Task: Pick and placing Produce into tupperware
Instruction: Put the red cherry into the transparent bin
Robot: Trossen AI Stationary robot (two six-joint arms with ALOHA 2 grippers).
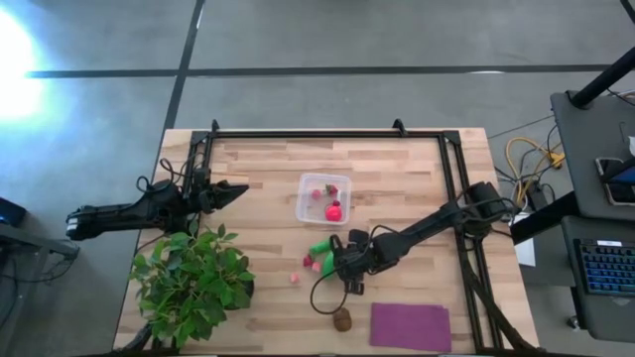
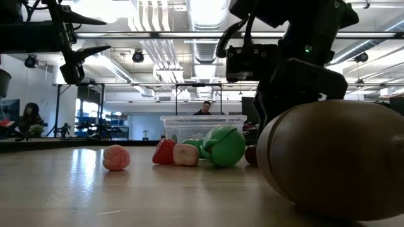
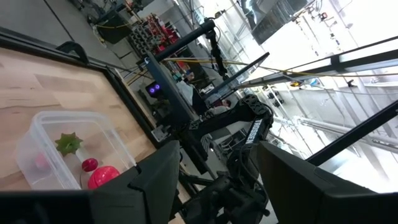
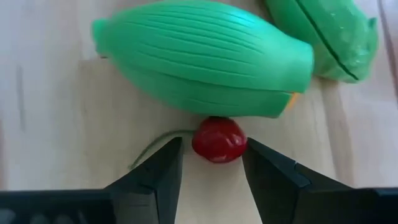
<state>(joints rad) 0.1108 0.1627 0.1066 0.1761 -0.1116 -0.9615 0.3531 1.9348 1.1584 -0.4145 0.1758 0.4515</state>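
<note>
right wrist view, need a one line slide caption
Right gripper closing around a small red cherry beside a ribbed green vegetable on the wooden table.

A grey concrete floor (image 1: 327,40) with dark seams surrounds the wooden table (image 1: 268,169), and bright glare falls at its far left. Off the table's right edge stands a dark desk (image 1: 595,159) with a keyboard (image 1: 607,268) and yellow cables (image 1: 526,159). Across the room, ceiling ducts (image 2: 158,44) and lights hang overhead; a person (image 2: 203,108) sits far back.
</note>
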